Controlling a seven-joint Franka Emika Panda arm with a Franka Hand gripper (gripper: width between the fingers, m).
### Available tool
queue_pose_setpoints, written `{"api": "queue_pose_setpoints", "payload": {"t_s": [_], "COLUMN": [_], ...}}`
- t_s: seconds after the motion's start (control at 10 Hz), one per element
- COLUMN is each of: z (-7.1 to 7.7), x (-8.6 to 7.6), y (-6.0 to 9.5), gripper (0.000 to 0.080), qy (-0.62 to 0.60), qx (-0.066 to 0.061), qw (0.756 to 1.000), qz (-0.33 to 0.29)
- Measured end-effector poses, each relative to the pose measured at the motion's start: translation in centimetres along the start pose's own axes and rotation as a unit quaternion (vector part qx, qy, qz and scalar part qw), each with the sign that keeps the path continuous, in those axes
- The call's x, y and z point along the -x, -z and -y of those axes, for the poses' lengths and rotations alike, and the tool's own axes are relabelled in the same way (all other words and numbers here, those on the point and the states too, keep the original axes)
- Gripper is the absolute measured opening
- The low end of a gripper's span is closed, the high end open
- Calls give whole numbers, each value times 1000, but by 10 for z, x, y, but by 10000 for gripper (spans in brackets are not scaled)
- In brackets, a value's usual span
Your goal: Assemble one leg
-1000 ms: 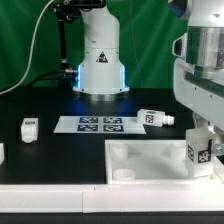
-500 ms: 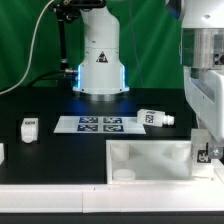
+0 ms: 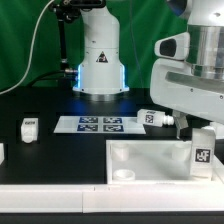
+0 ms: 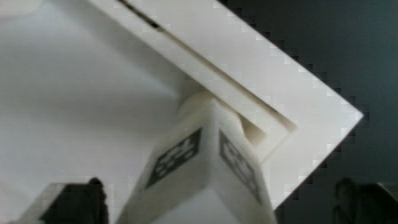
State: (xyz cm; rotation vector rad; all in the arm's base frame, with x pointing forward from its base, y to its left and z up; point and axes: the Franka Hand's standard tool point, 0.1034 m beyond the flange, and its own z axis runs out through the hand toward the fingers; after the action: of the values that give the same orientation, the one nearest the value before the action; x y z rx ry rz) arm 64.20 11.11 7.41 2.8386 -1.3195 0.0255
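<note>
centrally, the exterior view shows the black table (image 3: 50,105) with the marker board (image 3: 98,124) lying flat before the robot base (image 3: 100,60). the large white tray-like piece (image 3: 150,158) lies near the table's front edge, toward the exterior view's right, with a round socket (image 3: 123,174) showing at one near corner. one leg (image 3: 203,153) stands upright at the near right corner of this tray-like piece, its black-and-white tag facing the camera; whether it sits in a corner socket cannot be told. the arm's white wrist body (image 3: 195,80) hangs above and behind this leg. one gripper finger shows in the exterior view below that body. in the wrist view the gripper (image 4: 222,205) shows as two dark fingertips (image 4: 75,202) at the frame's lower corners, set well apart, with the tagged leg rising between them; no contact between fingertip and leg is visible, so the hand stands parted and holds nothing. the tray-like piece's rim runs diagonally behind the leg in that view. a second leg (image 3: 157,118) lies on its side on the table just beyond the tray-like piece, near the marker board's right end. a third leg (image 3: 29,127) lies on its side on the table toward the exterior view's left, well apart from the others. a white part (image 3: 2,152) shows at the left edge, cut off by the frame.
</note>
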Motion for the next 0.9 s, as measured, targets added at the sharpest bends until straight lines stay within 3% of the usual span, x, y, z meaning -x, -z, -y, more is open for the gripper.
{"api": "queue_pose_setpoints", "payload": {"t_s": [0.2,0.3,0.4,0.5,0.6,0.7,0.8,0.9], "z": [0,3,3,3,3,3,3,2], "x": [-2,-6,-5,-5,-6,-5,-5,-5], "y": [-1,-2,-2,-3,-3,-3,-3,-3], "gripper": [649,649,649,530,530,335,284,284], "qy": [66,170,139,126,116,90,48,-4], "qx": [1,2,1,0,0,0,-1,-1], "qw": [998,985,990,992,993,996,999,1000], "qz": [-4,-26,-25,-25,-25,-25,-25,-25]}}
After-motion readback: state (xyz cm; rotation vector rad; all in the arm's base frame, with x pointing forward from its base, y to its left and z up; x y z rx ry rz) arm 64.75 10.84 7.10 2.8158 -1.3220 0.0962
